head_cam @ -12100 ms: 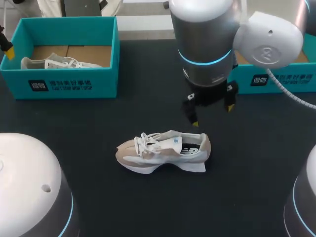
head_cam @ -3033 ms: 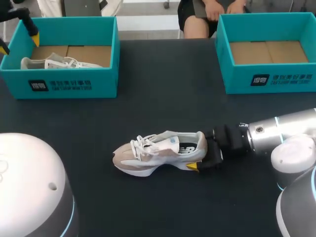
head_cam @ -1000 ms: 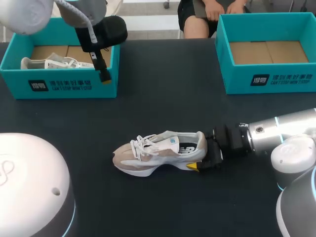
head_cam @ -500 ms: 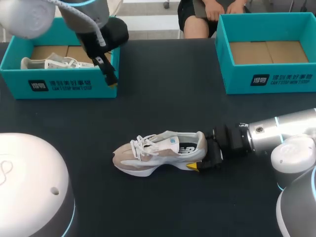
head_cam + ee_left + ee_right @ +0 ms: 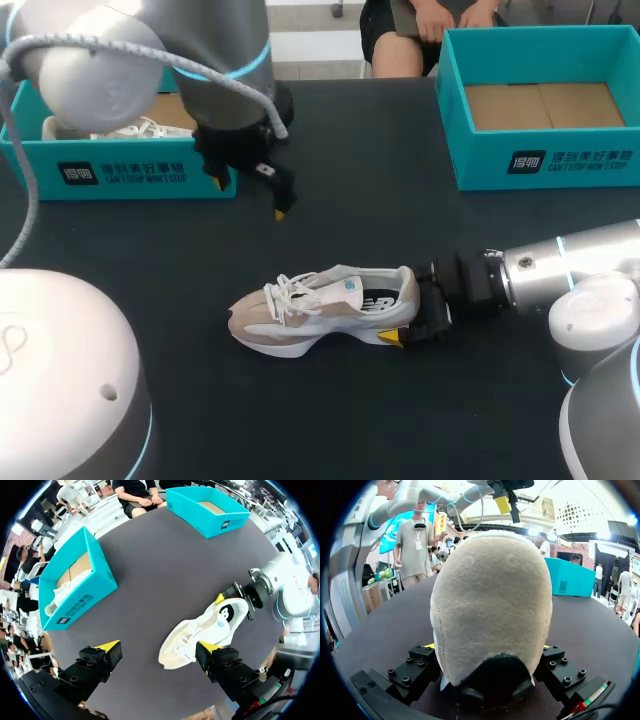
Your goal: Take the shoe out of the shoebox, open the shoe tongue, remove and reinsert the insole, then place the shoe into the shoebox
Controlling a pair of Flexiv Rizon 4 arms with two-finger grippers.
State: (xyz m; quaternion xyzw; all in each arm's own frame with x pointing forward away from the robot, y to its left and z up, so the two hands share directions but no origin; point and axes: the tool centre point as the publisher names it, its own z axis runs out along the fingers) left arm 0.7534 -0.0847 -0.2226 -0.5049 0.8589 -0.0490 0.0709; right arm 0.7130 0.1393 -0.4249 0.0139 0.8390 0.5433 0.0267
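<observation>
Squarely, right jaws clamp the suede shoe at its heel; left jaws gape.

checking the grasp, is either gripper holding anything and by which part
The right gripper holds the shoe by its heel, a finger on each side. The left gripper is open and empty.

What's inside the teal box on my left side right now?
The teal box holds a white shoe on its cardboard floor, per the left wrist view. In the head view the left arm hides much of the inside.
</observation>
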